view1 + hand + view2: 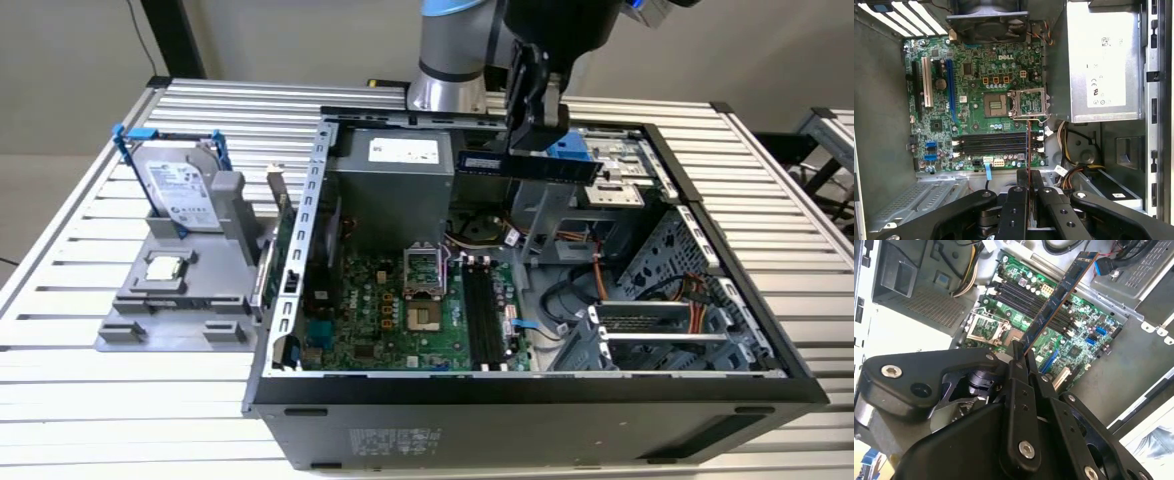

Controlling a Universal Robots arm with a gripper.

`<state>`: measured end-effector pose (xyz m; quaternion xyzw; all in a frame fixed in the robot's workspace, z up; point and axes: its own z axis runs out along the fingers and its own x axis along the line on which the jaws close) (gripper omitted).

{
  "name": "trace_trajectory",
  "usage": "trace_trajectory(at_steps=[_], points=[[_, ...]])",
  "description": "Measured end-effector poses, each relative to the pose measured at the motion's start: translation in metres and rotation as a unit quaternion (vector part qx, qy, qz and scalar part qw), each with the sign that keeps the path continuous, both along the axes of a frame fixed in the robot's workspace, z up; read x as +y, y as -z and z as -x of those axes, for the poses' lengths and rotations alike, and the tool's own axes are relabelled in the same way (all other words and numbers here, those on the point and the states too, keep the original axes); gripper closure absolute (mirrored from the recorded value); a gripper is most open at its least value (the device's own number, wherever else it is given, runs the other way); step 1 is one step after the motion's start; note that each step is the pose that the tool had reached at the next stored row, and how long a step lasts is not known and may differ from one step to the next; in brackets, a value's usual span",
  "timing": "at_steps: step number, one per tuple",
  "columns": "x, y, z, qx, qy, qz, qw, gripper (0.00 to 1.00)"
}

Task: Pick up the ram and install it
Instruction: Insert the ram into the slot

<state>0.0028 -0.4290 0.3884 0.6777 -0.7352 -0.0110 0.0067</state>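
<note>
In both wrist views the gripper (1023,352) has its fingers (1015,197) pressed onto the flat faces of the ram (1061,297), pinching it near the middle so the stick juts out beyond them. Beneath it lies the motherboard (979,100) with its black memory slots (991,142). In the exterior view the ram hangs level above the open computer case (534,420), which stands on the slatted worktop (80,380).

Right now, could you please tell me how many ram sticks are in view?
1. The ram is clamped in the fingers above the open computer case; the memory slots look empty.
</note>
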Motion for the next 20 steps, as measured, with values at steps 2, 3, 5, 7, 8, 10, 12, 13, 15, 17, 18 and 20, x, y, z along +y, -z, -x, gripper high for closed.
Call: trace_trajectory(at_steps=[2,3,5,7,8,10,12,13,15,17,18,20], points=[[0.0000,0.0000,0.0000,0.0000,0.002,0.0000,1.00000,1.00],[0.0000,0.0000,0.0000,0.0000,0.007,0.0001,0.99997,1.00],[0.0000,0.0000,0.0000,0.0000,0.020,0.0000,0.99980,1.00],[0.0000,0.0000,0.0000,0.0000,0.033,0.0000,0.99944,1.00],[0.0000,0.0000,0.0000,0.0000,0.041,0.0000,0.99918,1.00],[0.0000,0.0000,0.0000,0.0000,0.055,0.0000,0.99850,1.00],[0.0000,0.0000,0.0000,0.0000,0.067,0.0000,0.99777,1.00],[0.0000,0.0000,0.0000,0.0000,0.073,0.0000,0.99733,1.00],[0.0000,0.0000,0.0000,0.0000,0.084,0.0000,0.99643,1.00],[0.0000,0.0000,0.0000,0.0000,0.091,0.0000,0.99587,1.00],[0.0000,0.0000,0.0000,0.0000,0.091,0.0000,0.99587,1.00],[0.0000,0.0000,0.0000,0.0000,0.091,0.0000,0.99586,1.00]])
